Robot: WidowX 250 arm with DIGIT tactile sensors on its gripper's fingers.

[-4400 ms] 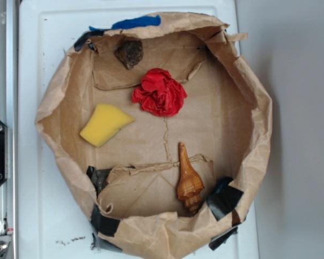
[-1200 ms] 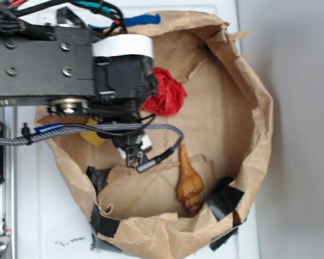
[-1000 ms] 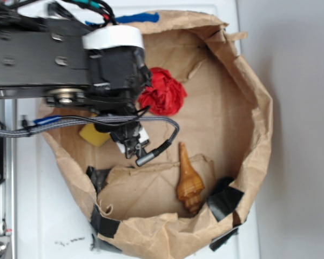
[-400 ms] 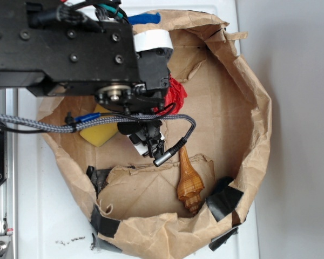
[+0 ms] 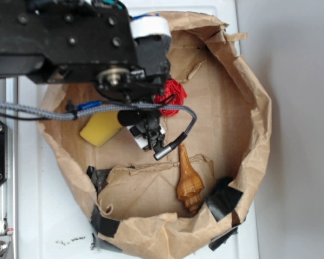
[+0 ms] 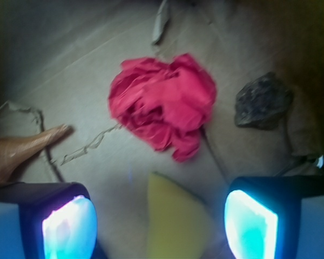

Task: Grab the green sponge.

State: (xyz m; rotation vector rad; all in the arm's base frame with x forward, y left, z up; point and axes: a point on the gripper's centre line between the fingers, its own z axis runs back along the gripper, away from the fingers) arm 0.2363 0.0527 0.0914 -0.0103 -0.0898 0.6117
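**Green sponge between our parted jaws, not yet held**

Green sponge [image 5: 100,128] is what we call it, though it shows yellow: it lies on the floor of the brown paper bag [image 5: 248,97], near the bag's left wall. From the exterior view our arm [image 5: 59,38] covers the upper left of the bag and hides the sponge's right tip. Our gripper [image 6: 159,218] hangs over that tip. The wrist view shows what the exterior cannot: our two fingers [image 6: 67,224] stand wide apart, with the sponge's pointed end [image 6: 175,216] rising between them, touching neither. Nothing is held. That same view gives us the red cloth ball [image 6: 164,105] whole, just beyond the sponge, and a dark rock [image 6: 262,102] near it; the exterior shows only a sliver of the ball [image 5: 171,91] and no rock. The seashell [image 5: 189,181] lies toward the bag's lower edge, complete only from outside; the wrist camera catches just its tip [image 6: 21,148].
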